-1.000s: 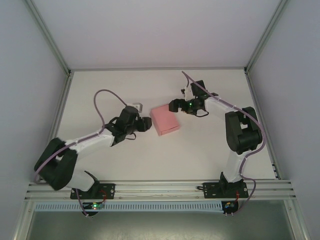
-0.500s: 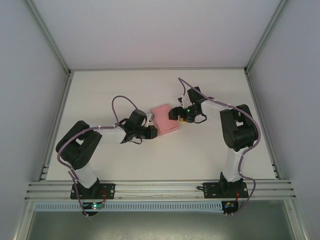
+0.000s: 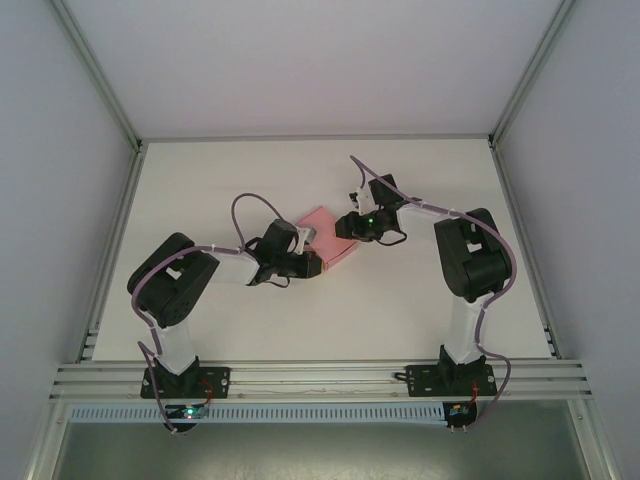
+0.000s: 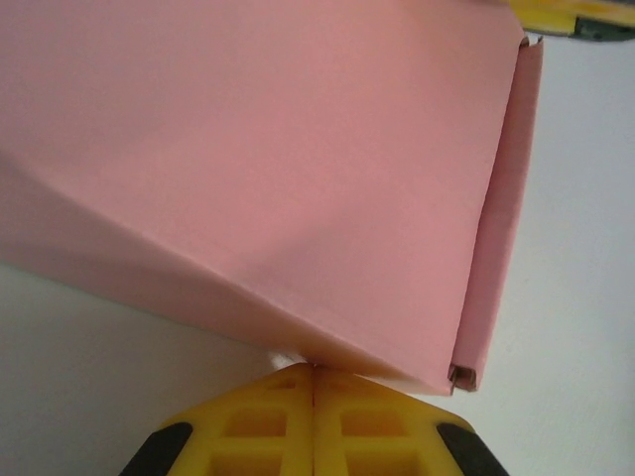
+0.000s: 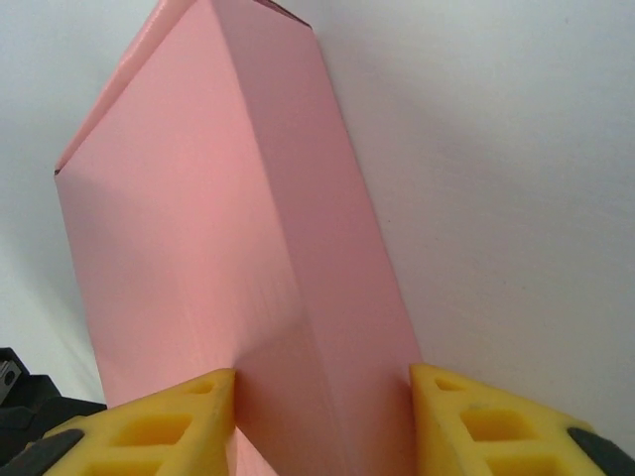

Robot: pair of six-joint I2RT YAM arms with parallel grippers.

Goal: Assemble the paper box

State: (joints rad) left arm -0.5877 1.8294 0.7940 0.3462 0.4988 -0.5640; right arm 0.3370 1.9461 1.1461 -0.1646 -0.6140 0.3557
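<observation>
**Hands on both sides of the pink box**

Box folding looks like it is nearly done. One pink paper box (image 3: 323, 226) sits in the middle of the white table (image 3: 200, 180), a little to the far side. It already has a box shape with flat sides, and it looks a bit tipped up.

The left gripper (image 4: 314, 369) is at the near-left side of the box. Its two yellow fingers are squeezed tight together, and the thin bottom edge of the box runs right into the tips, so I think it is nipping the card there. The right gripper (image 5: 322, 382) is at the far-right side. Its fingers are partly apart, one on each side of the narrow end of the box, and both press on it.

I think the step now is holding the box steady so an end can be shut. From the left wrist, one end looks open, with a small bent tab at the corner. Next, one hand should hold firm while the other pushes softly, because thin card bends and dents fast.

Count: one box, one table, two arms, two grippers.
</observation>
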